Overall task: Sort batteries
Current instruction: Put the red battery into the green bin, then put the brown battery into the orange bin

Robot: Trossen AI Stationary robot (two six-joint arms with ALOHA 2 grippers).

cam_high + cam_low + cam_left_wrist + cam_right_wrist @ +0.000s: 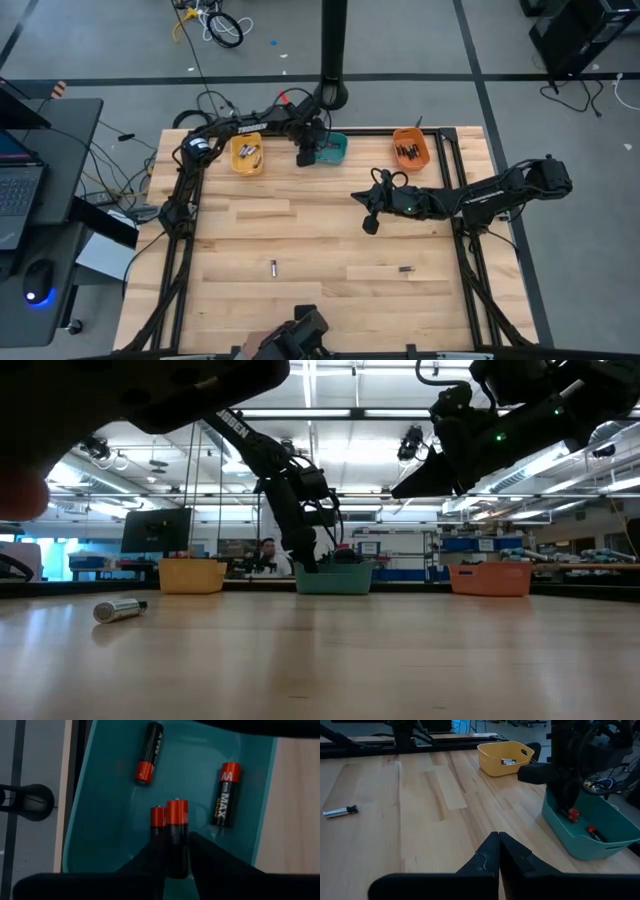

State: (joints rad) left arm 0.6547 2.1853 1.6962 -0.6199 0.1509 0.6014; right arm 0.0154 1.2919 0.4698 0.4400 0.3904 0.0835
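Batteries [223, 794] in teal bin [105, 820], one [176, 837] between left claw's part-open fingers; right claw [498, 851] closed, empty.

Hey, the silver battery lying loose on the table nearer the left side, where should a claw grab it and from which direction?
Grip the silver battery across its middle, coming straight down from above. It lies flat on the bare table, long axis running toward the bins, so the fingers should close from its two long sides.

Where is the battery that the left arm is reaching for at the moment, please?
The red-tipped black battery is between the left claw's part-open fingers, still in the teal bin at the table's far edge, between the yellow bin and orange bin.
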